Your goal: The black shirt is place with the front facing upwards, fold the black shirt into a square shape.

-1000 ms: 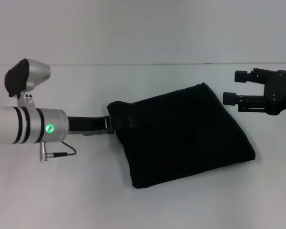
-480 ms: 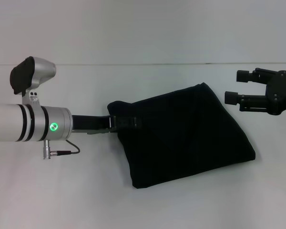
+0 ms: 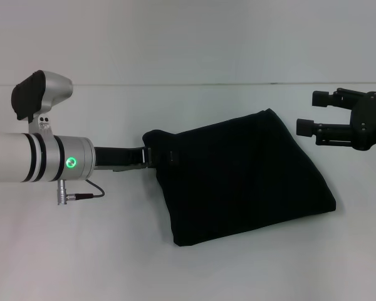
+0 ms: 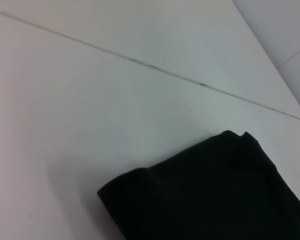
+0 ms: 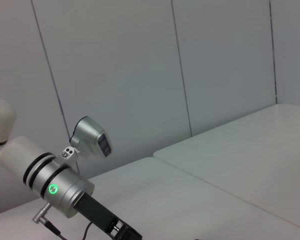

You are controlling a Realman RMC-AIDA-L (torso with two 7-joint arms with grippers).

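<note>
Shirt, large, plain black soft fabric (image 3: 241,179), lay folded into a rough skewed square on the white tabletop (image 3: 81,257), lettering not visible. Left gripper (image 3: 155,157) sat at the fold's far-left corner; whether its fingers pinched cloth, cannot tell. Right gripper (image 3: 313,113) hovered beyond the shirt's right corner, fingers apart, holding nothing.

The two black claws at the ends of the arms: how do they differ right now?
The left gripper lies against the far-left corner of the folded black shirt; the right gripper is off the shirt, beside its far-right corner. The right gripper's jaws stand plainly apart with nothing between them; the left gripper's jaws merge with the dark cloth, so their state cannot be told. Both are black and point toward the shirt from opposite sides.
</note>
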